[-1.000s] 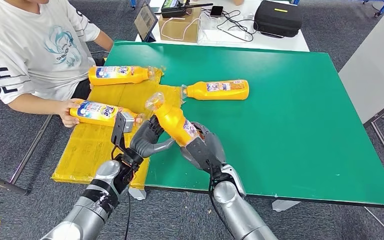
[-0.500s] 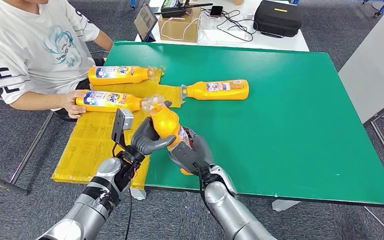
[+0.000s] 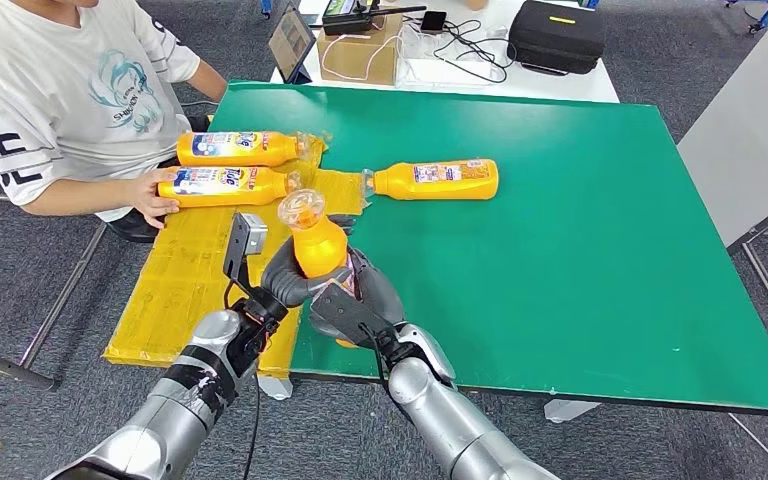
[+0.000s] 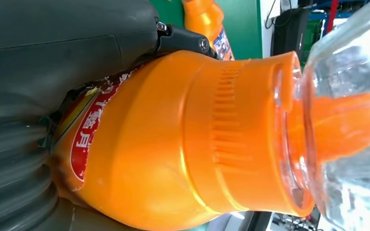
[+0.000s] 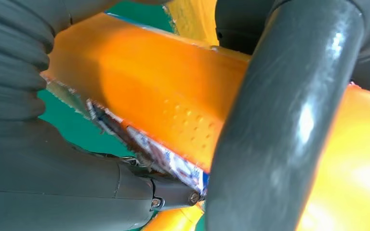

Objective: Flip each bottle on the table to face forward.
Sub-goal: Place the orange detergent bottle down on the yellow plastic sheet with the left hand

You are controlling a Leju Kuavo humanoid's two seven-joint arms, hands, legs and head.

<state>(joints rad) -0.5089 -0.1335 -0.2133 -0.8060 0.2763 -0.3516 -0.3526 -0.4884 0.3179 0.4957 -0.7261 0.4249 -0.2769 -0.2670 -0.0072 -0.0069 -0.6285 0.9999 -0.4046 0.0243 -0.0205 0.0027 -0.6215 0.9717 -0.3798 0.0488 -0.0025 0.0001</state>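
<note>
Bottle (image 3: 322,250) number one is up in both my hands now, lifted over the near edge of the green surface (image 3: 580,260), with its clear cap pointing up and away from me. My left hand (image 3: 290,275) wraps the side near the neck, and my right hand (image 3: 355,300) cups the lower body, with my left fingers clamped tight around the orange plastic. I think I am in the middle of passing it from my right hand to my left, so the flip is not done yet. Next I need to roll it until the label faces front, then lay it down softly. Three more bottles lie flat: one alone on the green (image 3: 435,180), two on the yellow sheet (image 3: 175,290) by a person's hand (image 3: 150,205).
</note>
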